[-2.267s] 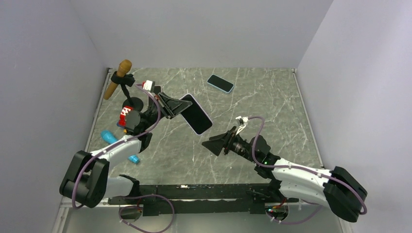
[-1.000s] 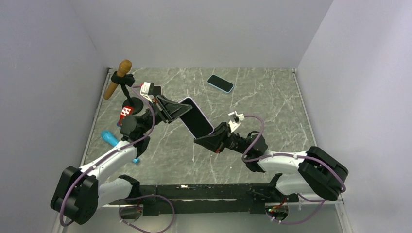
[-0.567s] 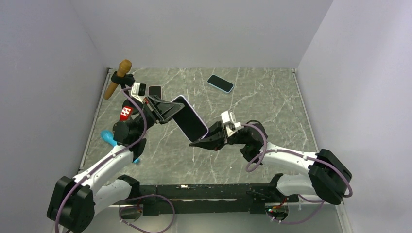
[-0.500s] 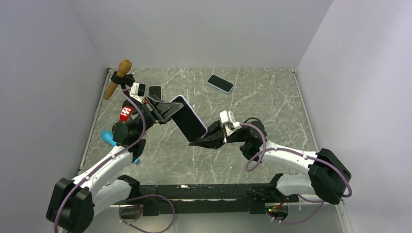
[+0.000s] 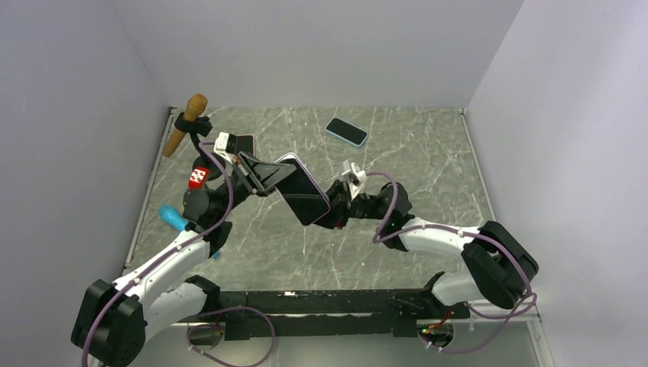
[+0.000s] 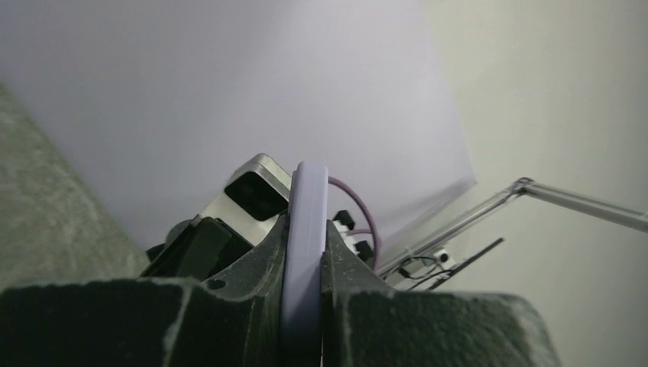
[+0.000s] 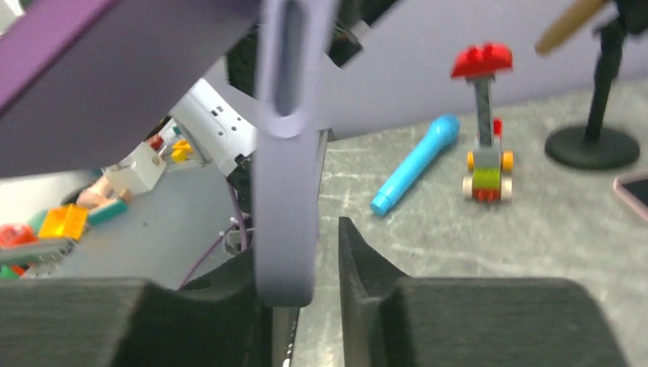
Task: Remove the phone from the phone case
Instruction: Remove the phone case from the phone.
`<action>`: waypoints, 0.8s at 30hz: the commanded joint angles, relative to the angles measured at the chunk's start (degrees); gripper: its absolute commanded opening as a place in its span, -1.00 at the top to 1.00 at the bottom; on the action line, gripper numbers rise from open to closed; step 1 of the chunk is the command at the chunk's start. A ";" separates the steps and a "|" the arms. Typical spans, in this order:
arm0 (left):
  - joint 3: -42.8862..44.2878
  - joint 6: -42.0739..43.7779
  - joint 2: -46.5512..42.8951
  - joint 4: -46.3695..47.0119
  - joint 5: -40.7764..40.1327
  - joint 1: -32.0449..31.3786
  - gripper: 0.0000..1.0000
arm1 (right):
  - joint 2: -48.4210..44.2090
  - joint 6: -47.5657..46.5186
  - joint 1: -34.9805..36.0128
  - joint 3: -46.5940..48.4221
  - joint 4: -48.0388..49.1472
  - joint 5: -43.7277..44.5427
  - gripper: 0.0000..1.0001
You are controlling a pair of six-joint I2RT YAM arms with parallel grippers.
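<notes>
A phone (image 5: 303, 199) with a dark screen sits in a lavender phone case (image 5: 293, 159). It is held in the air above the left middle of a grey marbled table (image 5: 428, 168). It runs from far left to near right, with its screen facing the overhead camera.

The left gripper (image 5: 269, 174) grasps the far-left end. The left wrist view shows both of its fingers pressed tight against the thin lavender edge.

The right gripper (image 5: 335, 212) meets the near-right end. In the right wrist view the case edge stands between its fingers (image 7: 359, 260). It touches one finger and leaves a visible gap to the other, so these jaws are parted, not clamped.

On the table at the left lies a blue toy microphone (image 5: 171, 217). Just beyond it stands a small brick toy (image 5: 200, 177) with a red top. In the far-left corner a black stand holds a tan microphone (image 5: 187, 122) at a tilt. A pink-edged phone (image 5: 244, 142) lies flat near the left gripper, partly hidden. A phone in a light blue case (image 5: 348, 131) lies flat at the far side, well apart from both arms.
</notes>
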 commanded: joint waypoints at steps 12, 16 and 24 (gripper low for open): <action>7.61 23.30 -0.07 -23.36 7.13 4.08 1.00 | -22.96 14.65 -3.51 -6.62 -55.61 32.02 -0.82; 6.18 22.87 1.80 -20.65 9.00 4.31 1.00 | -31.05 24.64 -2.75 -12.10 -42.35 24.06 -0.36; 3.33 19.93 3.27 -15.90 10.15 4.31 1.00 | -31.57 33.98 -1.25 -14.18 -27.38 20.67 0.16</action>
